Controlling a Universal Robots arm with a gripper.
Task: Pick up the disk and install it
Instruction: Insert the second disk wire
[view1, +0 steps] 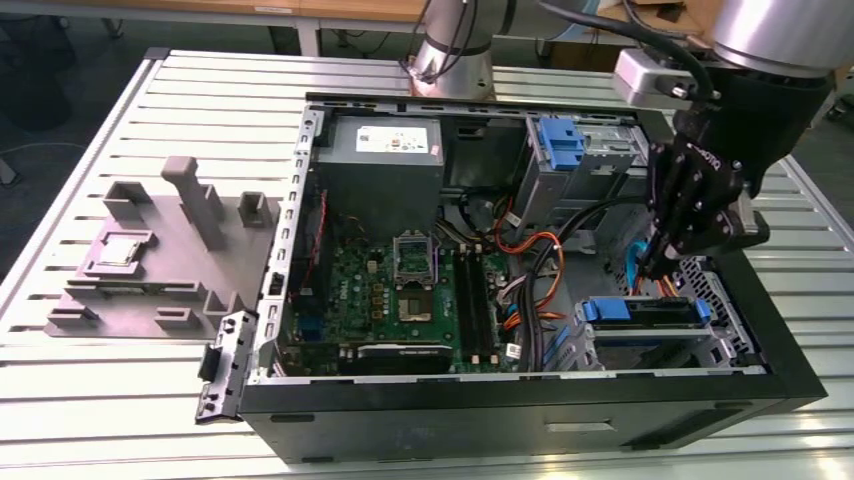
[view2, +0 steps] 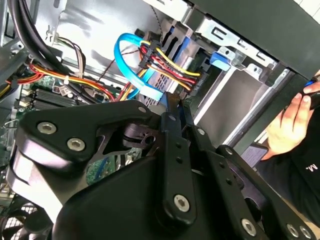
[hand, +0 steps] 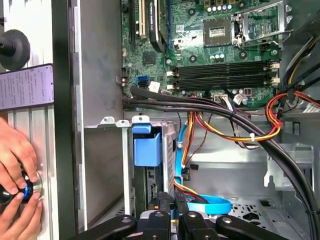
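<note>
Beside the seated disk (view1: 646, 312), the gripper (view1: 663, 262) pinches a blue cable (view2: 131, 55).

The whole setup sat on a slatted aluminium table (view1: 160, 85). An open black PC case (view1: 534, 400) lay on its side on it, and just beside that, toward the exterior view's left, sat a grey plastic fixture (view1: 147, 270) with a CPU (view1: 118, 250) resting on it.

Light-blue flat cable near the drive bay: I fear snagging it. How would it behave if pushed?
The light-blue cable is probably floppy: it hangs in a loose loop. Likely light, being a thin ribbon. Pushed, it may spring back, one end seeming plugged in.
</note>
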